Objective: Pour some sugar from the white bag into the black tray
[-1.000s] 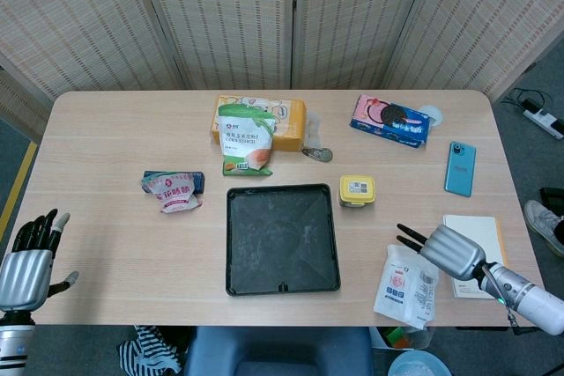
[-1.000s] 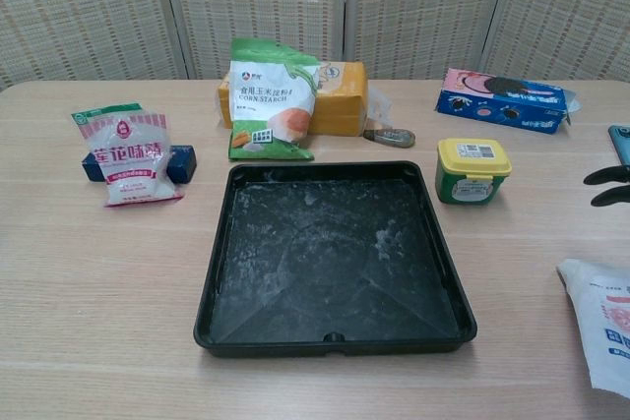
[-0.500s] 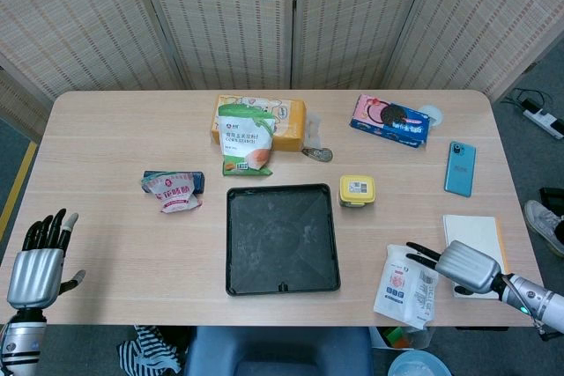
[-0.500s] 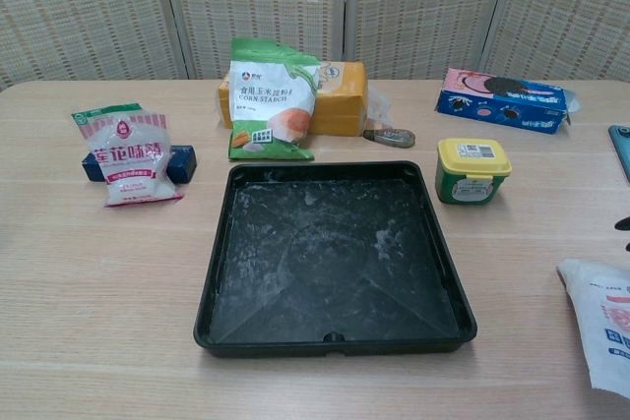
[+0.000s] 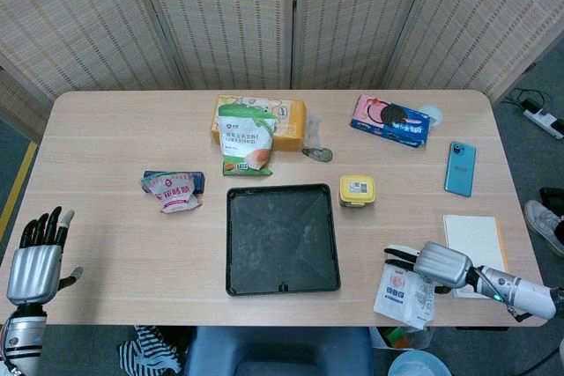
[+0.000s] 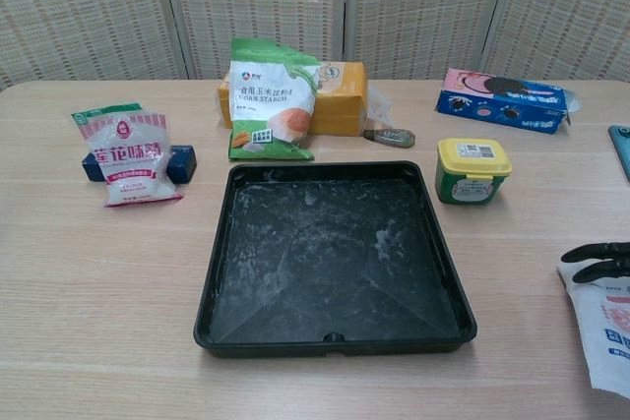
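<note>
**White bag under the right hand, tray dusted but bare of a heap**

White bag [image 5: 404, 291] lies flat at the near bench [image 5: 106, 156] edge, to the right of the black tray [image 5: 282, 238] and well apart from it. The right hand [image 5: 432, 264] rests over the bag's top end, dark fingers [image 6: 598, 261] stretched toward the tray and touching the bag's upper edge; whether they actually grip the bag cannot be told from either view.

The tray sits near the middle of the bench, its floor streaked with a thin white dusting. Just beside its far right corner stands a small green tub with a yellow lid [image 5: 357, 189]. Beyond the tray's far edge, a green corn starch bag [image 5: 246, 140] leans on a yellow box [image 5: 286, 124]. Left of the tray lies a pink-and-white packet [image 5: 174, 192] across a dark blue item [image 5: 196, 180]. Far right of the tray are a cookie pack [image 5: 389, 120], a blue phone [image 5: 460, 168] and a notepad [image 5: 474, 242].

The left hand [image 5: 35, 257] is raised off the bench edge, far left of the tray, fingers spread upward and holding nothing.
</note>
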`<state>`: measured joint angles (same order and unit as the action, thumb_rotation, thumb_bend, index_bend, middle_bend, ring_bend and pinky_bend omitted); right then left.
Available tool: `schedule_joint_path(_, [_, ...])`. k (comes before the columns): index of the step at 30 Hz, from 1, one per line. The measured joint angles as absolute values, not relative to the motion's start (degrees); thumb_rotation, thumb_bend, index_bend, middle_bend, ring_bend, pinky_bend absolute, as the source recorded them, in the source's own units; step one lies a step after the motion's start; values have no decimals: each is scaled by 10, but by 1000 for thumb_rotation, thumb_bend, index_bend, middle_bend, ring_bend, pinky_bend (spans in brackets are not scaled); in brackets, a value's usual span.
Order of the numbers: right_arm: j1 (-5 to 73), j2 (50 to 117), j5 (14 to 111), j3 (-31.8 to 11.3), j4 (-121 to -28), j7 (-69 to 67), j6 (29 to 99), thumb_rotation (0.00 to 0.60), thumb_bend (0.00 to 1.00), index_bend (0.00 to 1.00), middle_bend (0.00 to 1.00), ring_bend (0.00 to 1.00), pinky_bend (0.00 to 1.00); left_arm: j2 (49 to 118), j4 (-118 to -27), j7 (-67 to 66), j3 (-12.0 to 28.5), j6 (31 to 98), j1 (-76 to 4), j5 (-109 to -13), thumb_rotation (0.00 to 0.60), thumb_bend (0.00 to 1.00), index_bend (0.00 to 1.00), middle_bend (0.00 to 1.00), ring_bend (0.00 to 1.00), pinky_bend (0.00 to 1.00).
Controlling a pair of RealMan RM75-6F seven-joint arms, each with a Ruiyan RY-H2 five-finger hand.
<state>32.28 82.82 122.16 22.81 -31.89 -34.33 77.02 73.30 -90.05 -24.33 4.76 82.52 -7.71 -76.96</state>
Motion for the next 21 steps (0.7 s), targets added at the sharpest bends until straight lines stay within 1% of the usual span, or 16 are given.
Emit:
schedule_joint_path(7, [336,855,1222,246,-288,-370,749,600,195,0,0,713,943,732,-898,-241,50,820,-79,-761,600,182,0,24,77,130])
schedule_joint_path(11, [340,866,1215,251,-283,-382,734,600,187,0,10,738,954,730,-899,-237,50,820,-80,-760,600,182,0,24,77,130])
schedule_joint_path(12, [340,870,1211,251,-282,-387,735,600,186,0,24,742,960,729,-899,-235,50,821,-79,-760,600,182,0,24,76,130])
schedule_joint_path(13, [339,872,1209,251,-281,-390,737,600,186,0,61,750,966,728,-899,-234,50,821,-79,-761,600,182,0,24,76,130])
schedule_joint_path(14, [338,874,1207,251,-279,-391,740,600,186,0,130,759,972,727,-899,-232,50,822,-79,-761,600,182,0,24,76,130])
schedule_joint_path(15, [337,876,1205,251,-277,-393,743,600,186,0,170,764,975,727,-899,-231,50,822,-79,-761,600,182,0,24,76,130])
schedule_joint_path(16, [335,879,1202,251,-273,-394,745,600,185,26,247,777,984,726,-899,-231,50,822,-79,-761,600,182,0,24,76,130])
schedule_joint_path(17, [334,881,1200,250,-272,-394,747,600,186,93,316,792,992,726,-900,-230,50,821,-79,-760,600,182,0,24,76,130])
schedule_joint_path(18, [332,883,1198,248,-270,-394,751,600,186,161,367,806,998,725,-900,-230,49,821,-79,-761,600,182,0,24,77,130])
schedule_joint_path(20, [326,891,1190,244,-263,-395,758,600,186,344,485,831,1000,724,-901,-229,48,820,-79,-762,600,182,0,24,77,130])
schedule_joint_path(21, [324,895,1186,242,-259,-396,762,600,185,406,526,837,1000,724,-902,-229,47,821,-79,-763,600,181,0,24,77,130])
